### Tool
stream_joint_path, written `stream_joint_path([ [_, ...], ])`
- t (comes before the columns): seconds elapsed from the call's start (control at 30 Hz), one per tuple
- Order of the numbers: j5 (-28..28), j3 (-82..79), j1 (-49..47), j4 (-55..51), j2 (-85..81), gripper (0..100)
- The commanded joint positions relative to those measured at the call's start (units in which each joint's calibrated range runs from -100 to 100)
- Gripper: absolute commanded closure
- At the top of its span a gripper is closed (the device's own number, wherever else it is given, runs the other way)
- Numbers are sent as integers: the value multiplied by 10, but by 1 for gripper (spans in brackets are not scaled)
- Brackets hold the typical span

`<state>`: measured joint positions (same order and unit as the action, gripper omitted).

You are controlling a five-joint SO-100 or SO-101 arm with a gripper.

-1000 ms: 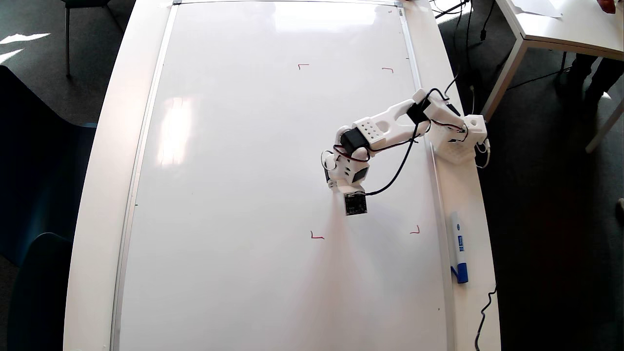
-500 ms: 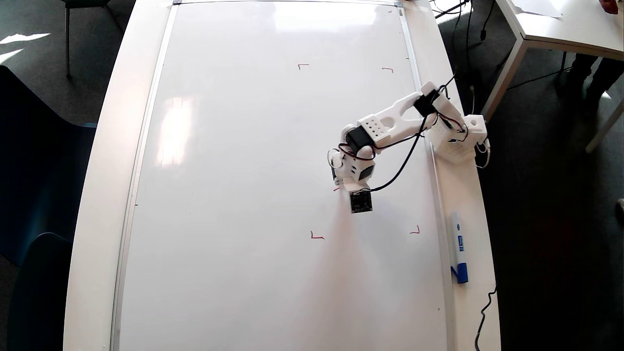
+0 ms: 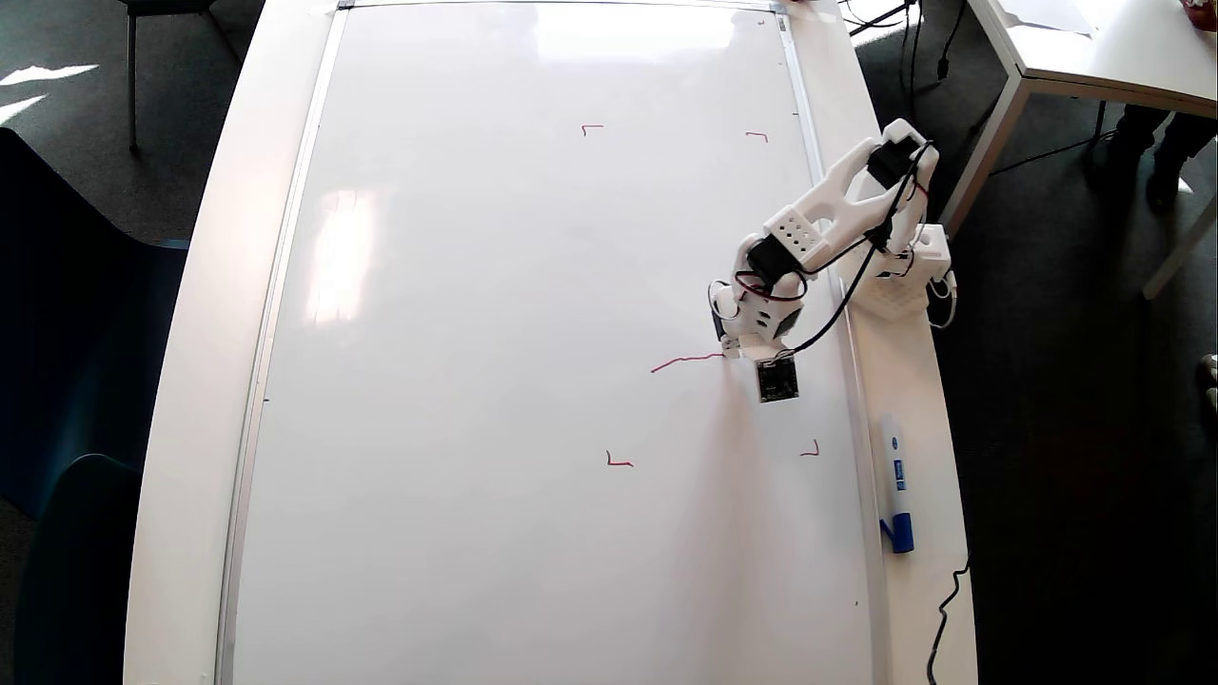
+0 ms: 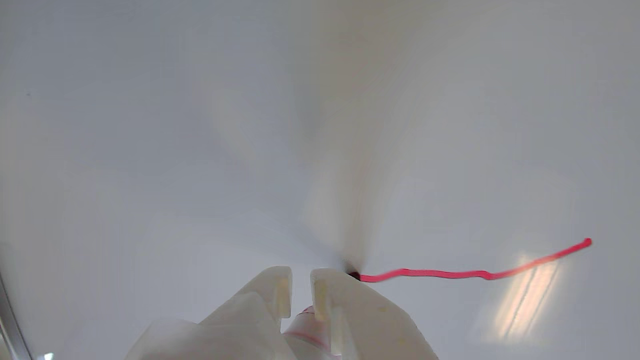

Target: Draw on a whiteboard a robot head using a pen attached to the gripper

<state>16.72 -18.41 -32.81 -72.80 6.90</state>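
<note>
The whiteboard (image 3: 533, 362) covers most of a long white table (image 3: 190, 400), glossy and streaked with window glare, its thin silver frame running along both long sides. The gripper (image 3: 733, 354) stands over the board near its right frame in the overhead view, pointed down at the surface. In the wrist view the gripper (image 4: 300, 282) has its two pale fingers (image 4: 272, 295) nearly closed around the pen (image 4: 307, 330), whose dark tip touches the board just right of the fingers. So far the robot head (image 3: 687, 362) is only a single wavy red line running away from the tip. Four small red corner marks (image 3: 592, 128) lie around the gripper, two beyond it and two nearer. A white marker with blue cap (image 3: 895, 495) lies on the table edge beyond the frame. Dark floor, a dark chair (image 3: 57, 381) and another white table (image 3: 1094, 52) surround the work area.
</note>
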Motion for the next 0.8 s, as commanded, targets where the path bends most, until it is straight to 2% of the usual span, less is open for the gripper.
stream_joint_path([
  [0.0, 15, -102, -15, 21, -53, 99],
  [0.23, 43, -199, -33, 40, -121, 99],
  [0.43, 56, -217, -21, 43, -136, 99],
  [0.77, 53, -239, 96, 41, -142, 99],
])
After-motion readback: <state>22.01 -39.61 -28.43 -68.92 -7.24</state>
